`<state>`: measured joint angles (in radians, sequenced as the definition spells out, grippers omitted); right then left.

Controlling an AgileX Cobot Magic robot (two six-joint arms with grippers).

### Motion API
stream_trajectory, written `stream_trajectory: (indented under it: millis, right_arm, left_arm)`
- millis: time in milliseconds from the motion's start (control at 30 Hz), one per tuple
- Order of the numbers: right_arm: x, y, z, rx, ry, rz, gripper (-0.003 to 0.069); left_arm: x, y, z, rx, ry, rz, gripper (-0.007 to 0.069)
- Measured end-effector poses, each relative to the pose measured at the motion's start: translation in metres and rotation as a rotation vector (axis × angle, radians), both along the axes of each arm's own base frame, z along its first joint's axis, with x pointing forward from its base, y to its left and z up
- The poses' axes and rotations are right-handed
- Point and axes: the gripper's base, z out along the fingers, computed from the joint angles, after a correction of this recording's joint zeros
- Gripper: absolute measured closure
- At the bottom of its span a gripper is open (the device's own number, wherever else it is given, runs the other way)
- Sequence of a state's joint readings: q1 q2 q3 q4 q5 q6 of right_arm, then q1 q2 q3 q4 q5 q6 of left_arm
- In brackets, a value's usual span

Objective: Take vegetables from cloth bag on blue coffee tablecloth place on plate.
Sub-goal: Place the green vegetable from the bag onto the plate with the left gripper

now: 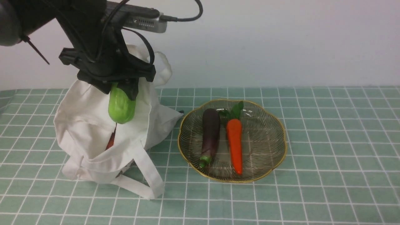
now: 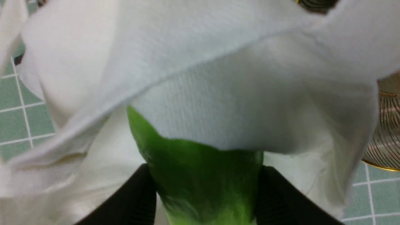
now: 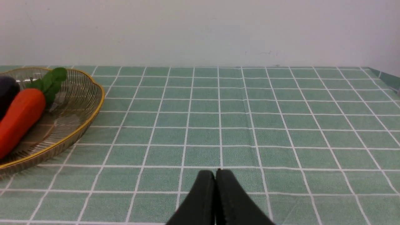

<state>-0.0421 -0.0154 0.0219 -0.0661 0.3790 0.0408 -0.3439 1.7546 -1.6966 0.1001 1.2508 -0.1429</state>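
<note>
My left gripper point(image 1: 120, 89) is shut on the light-green vegetable point(image 1: 121, 106) and holds it upright above the open mouth of the white cloth bag point(image 1: 84, 131). In the left wrist view the green vegetable point(image 2: 203, 184) sits between both black fingers point(image 2: 281, 197), its far end hidden by a fold of the bag point(image 2: 218, 78). The glass plate point(image 1: 268, 131) with gold rim lies right of the bag on the teal grid tablecloth point(image 1: 328, 140). My right gripper point(image 3: 215, 175) is shut and empty, low over the cloth, right of the plate point(image 3: 84, 109).
A dark purple eggplant point(image 1: 210, 132) and an orange carrot point(image 1: 235, 143) with green leaves lie on the plate. Something orange-red point(image 1: 111, 140) shows inside the bag's opening. A bag strap point(image 1: 147, 175) lies on the cloth toward the front. A white wall stands behind the table.
</note>
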Motion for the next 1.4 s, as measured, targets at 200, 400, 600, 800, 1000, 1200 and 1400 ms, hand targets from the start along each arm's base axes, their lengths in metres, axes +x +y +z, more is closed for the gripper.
stream_trajectory:
  millis: [200, 400, 600, 800, 1000, 1200, 1400]
  right_arm:
    - [0.000, 0.000, 0.000, 0.000, 0.000, 0.000, 0.0669]
    - [0.000, 0.000, 0.000, 0.000, 0.000, 0.000, 0.0669]
    - [0.000, 0.000, 0.000, 0.000, 0.000, 0.000, 0.0669]
    - [0.000, 0.000, 0.000, 0.000, 0.000, 0.000, 0.0669]
    - [0.000, 0.000, 0.000, 0.000, 0.000, 0.000, 0.0669]
    - [0.000, 0.000, 0.000, 0.000, 0.000, 0.000, 0.0669]
    - [0.000, 0.000, 0.000, 0.000, 0.000, 0.000, 0.0669]
  left_arm:
    - [-0.009, -0.006, -0.029, -0.054, 0.125, -0.019, 0.0264]
    - [-0.008, -0.005, -0.062, -0.010, 0.224, -0.029, 0.0264]
    - [0.000, -0.008, -0.081, 0.004, 0.257, -0.037, 0.0264]
    - [0.001, -0.010, -0.084, -0.010, 0.269, -0.037, 0.0264]
    - [-0.016, -0.010, -0.054, -0.074, 0.209, -0.042, 0.0264]
    - [-0.037, -0.003, -0.052, -0.063, 0.221, -0.045, 0.0264]
    - [-0.057, 0.003, -0.037, -0.085, 0.192, -0.046, 0.0264]
